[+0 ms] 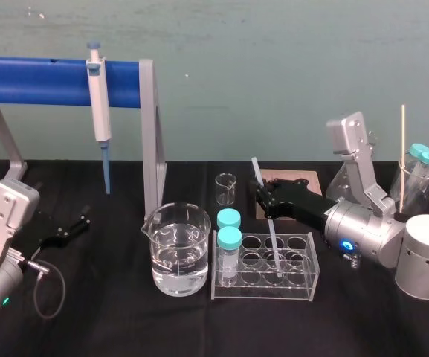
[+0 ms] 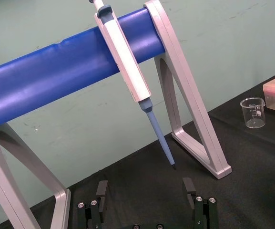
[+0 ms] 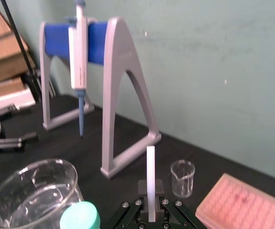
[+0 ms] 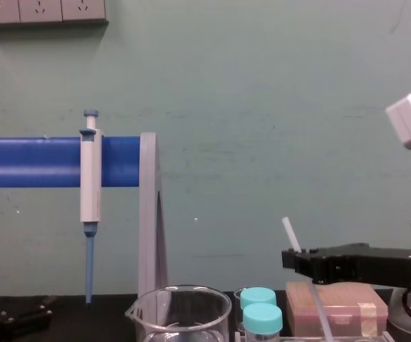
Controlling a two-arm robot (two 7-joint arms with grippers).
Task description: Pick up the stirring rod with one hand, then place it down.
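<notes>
- The right gripper (image 1: 262, 195) is clamped on the stirring rod (image 1: 272, 239), holding it near its upper end.
- The rod stands nearly upright with a slight lean, and its lower end appears to dip into the clear rack (image 1: 303, 290).
- The left gripper (image 1: 67, 229) is parked far left with its jaws apart, well away from the rod.

Illumination is even and diffuse, arriving from overhead; the wall (image 1: 273, 74) is lit uniformly and carries no hard shadows. The black table cover (image 1: 110, 327) returns almost no light. Highlights run along the top of the blue bar (image 2: 70, 71) and on the rim of the beaker (image 1: 177, 249). The stirring rod (image 3: 150, 176) shows bright white. A blue indicator ring (image 1: 346, 244) glows on the right arm.
</notes>
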